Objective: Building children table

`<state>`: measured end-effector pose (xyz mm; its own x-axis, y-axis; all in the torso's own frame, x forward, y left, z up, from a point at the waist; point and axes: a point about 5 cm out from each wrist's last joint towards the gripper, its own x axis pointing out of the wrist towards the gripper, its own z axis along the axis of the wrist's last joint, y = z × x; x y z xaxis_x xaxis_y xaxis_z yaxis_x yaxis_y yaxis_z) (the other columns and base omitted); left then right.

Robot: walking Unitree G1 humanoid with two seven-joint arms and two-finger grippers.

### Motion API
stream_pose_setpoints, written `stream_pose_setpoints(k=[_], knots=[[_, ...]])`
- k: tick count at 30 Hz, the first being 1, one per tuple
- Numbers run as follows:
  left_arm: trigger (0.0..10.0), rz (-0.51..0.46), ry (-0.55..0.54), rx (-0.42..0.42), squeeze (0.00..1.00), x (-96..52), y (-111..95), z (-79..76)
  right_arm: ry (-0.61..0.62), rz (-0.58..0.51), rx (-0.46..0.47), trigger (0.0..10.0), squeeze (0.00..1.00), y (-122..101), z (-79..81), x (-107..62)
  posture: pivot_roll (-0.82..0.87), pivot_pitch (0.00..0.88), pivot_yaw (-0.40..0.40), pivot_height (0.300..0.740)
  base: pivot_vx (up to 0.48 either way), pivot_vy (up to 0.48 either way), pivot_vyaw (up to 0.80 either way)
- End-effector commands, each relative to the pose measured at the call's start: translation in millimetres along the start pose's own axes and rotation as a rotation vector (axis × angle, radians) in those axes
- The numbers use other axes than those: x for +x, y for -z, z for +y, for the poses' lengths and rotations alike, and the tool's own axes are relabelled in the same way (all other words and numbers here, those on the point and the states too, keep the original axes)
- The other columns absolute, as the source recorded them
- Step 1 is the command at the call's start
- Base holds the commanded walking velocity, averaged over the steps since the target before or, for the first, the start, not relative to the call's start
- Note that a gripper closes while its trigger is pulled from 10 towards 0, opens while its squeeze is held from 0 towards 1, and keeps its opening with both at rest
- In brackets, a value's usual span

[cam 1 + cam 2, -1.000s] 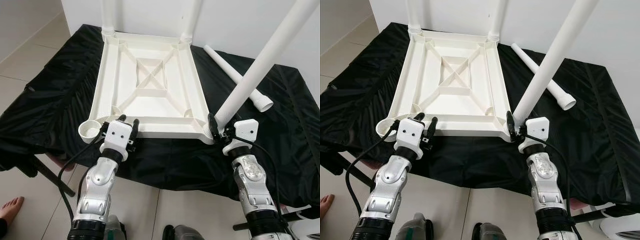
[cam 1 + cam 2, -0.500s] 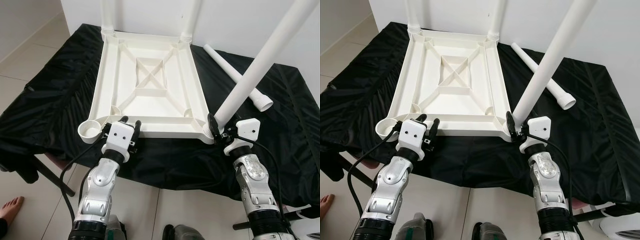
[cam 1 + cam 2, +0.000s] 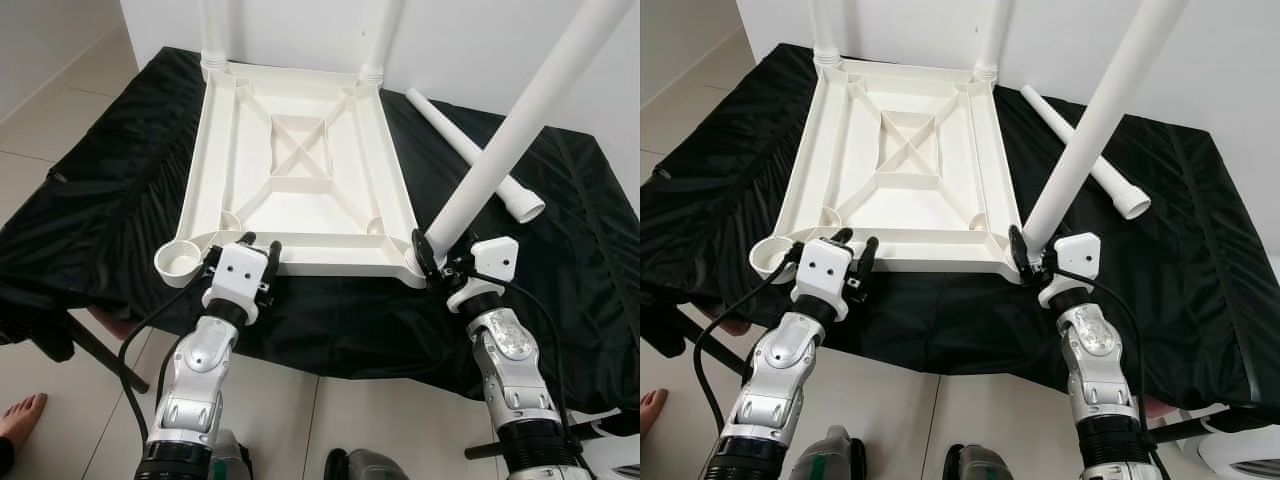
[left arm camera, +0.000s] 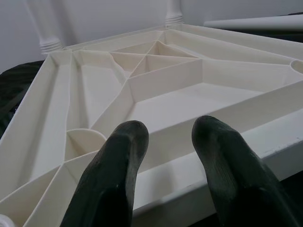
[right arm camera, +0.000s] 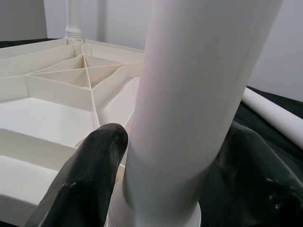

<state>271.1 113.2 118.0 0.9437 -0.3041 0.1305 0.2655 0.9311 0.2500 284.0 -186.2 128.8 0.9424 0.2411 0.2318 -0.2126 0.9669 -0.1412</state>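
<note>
The right gripper (image 3: 432, 263) clamped the base of a white plastic tube leg (image 3: 520, 122), its top cut off, at the near right corner of the upside-down white ribbed plastic tabletop (image 3: 300, 170) on black cloth (image 3: 100, 190). The left gripper (image 3: 258, 247) hovered parted, empty, over the near rim.

Both arms reach forward; left gripper (image 3: 257, 243) jaws parted, right gripper (image 3: 428, 262) jaws apparently clamped.

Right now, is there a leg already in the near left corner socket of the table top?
No, the near left corner socket is an open ring; the left end effector rests beside it.
</note>
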Motion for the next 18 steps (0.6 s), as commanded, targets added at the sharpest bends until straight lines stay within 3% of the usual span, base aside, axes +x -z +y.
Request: stream_pose_setpoints(k=[1,18], knots=[[10.0,0.014,-0.051,0.005,0.0,-1.3,2.6,-1.2,-0.004,0.014,0.006,10.0,0.0,1.7,-0.9,-2.0,0.04,0.06,-0.084,0.74,0.0,0.0,0.0],[10.0,0.019,-0.02,0.017,0.0,-2.7,5.0,-3.9,-0.017,0.017,0.017,10.0,0.0,2.6,1.8,-3.3,0.04,0.066,-0.075,0.74,0.0,0.0,0.0]])
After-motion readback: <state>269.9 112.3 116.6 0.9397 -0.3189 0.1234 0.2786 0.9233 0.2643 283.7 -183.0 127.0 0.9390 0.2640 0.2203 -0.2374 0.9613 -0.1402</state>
